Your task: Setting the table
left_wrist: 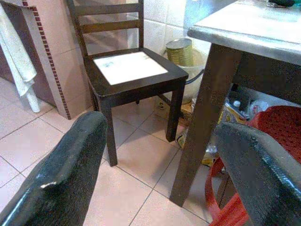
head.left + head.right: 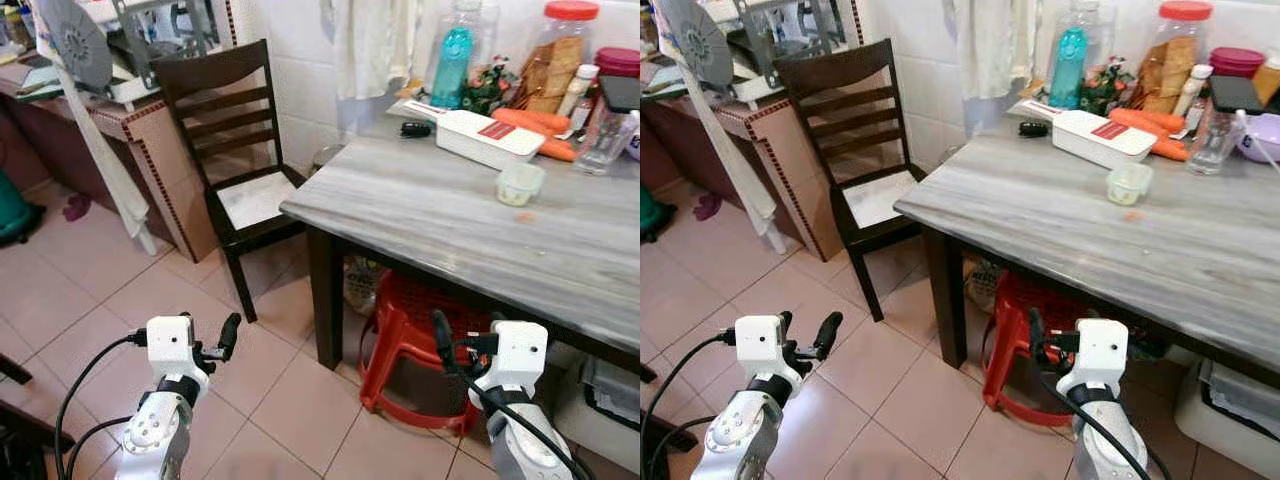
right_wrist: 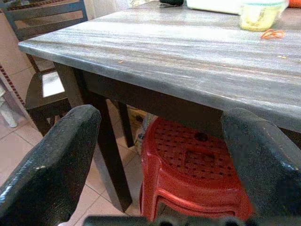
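Both grippers, left [image 2: 222,340] and right [image 2: 465,345], hang spread and empty level with the table [image 2: 440,215], whose cup [image 2: 520,184] lies ahead, nearer the right.

- Floor of pale pink square tiles [image 2: 120,300] with thin grout lines.
- Back wall of white glazed tiles [image 2: 300,90].
- Dark wooden slat-back chair with a pale seat panel [image 2: 235,170], standing against that wall, just beside the table corner.
- Grey streaked stone-look tabletop on dark legs [image 2: 440,215].
- Red perforated plastic stool [image 2: 410,350] under the table.
- Tiled counter with a dark red mosaic edge [image 2: 140,150], left of the chair.
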{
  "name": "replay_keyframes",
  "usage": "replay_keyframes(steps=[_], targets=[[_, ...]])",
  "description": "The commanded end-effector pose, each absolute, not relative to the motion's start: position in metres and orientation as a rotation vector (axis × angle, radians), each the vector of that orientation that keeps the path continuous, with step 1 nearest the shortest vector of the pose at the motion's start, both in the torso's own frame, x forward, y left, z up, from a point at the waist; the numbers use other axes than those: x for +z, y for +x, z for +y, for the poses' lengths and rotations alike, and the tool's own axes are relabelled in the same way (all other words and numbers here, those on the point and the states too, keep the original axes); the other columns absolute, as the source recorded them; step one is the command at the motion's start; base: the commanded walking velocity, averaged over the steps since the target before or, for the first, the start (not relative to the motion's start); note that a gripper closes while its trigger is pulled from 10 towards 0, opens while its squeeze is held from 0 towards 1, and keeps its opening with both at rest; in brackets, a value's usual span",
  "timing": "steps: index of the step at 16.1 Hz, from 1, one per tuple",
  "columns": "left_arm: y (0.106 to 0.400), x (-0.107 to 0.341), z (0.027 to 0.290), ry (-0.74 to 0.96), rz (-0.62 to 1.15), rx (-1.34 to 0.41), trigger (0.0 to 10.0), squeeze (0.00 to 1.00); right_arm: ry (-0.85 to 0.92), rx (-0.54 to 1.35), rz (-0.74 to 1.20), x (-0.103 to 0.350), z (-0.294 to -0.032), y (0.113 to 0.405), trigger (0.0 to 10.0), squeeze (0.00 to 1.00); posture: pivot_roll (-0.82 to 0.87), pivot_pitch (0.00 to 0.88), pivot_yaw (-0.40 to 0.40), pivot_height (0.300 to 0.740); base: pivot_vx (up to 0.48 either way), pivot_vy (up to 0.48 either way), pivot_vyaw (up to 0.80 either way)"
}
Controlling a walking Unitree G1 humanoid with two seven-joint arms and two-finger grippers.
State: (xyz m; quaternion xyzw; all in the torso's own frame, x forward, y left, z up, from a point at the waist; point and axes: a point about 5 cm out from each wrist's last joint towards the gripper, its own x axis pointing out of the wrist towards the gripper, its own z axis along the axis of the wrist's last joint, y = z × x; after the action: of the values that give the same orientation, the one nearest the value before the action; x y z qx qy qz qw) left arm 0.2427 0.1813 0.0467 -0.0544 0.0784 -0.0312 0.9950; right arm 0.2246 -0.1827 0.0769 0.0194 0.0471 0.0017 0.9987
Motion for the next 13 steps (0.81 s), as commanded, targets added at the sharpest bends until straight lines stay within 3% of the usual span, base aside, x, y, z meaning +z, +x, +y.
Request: replay_keyframes(steps=[1,3,8,13], targets=[[0.2437,0.0462,0.185,-0.085,0.17,-0.054,10.0,0.0,0.056,0.006,0.103,0.0763,-0.182,0.2261,10.0,0.0,-0.04,0.003,0.064,0.74,-0.247,0.0,0.0],[0.244,0.0463,0.1854,-0.08,0.171,-0.051,10.0,0.0,0.056,0.005,0.108,0.0758,-0.1816,0.2261,10.0,0.0,-0.04,0.003,0.065,0.74,-0.259,0.0,0.0],[0.2449,0.0465,0.1865,-0.071,0.172,-0.05,10.0,0.0,0.066,-0.002,0.107,0.0753,-0.1821,0.2263,10.0,0.0,-0.04,0.003,0.071,0.74,-0.269,0.0,-0.62],[0.2453,0.0469,0.1873,-0.066,0.173,-0.051,10.0,0.0,0.068,-0.008,0.107,0.0748,-0.1817,0.2264,10.0,0.0,-0.04,0.004,0.076,0.74,-0.273,0.0,0.0]])
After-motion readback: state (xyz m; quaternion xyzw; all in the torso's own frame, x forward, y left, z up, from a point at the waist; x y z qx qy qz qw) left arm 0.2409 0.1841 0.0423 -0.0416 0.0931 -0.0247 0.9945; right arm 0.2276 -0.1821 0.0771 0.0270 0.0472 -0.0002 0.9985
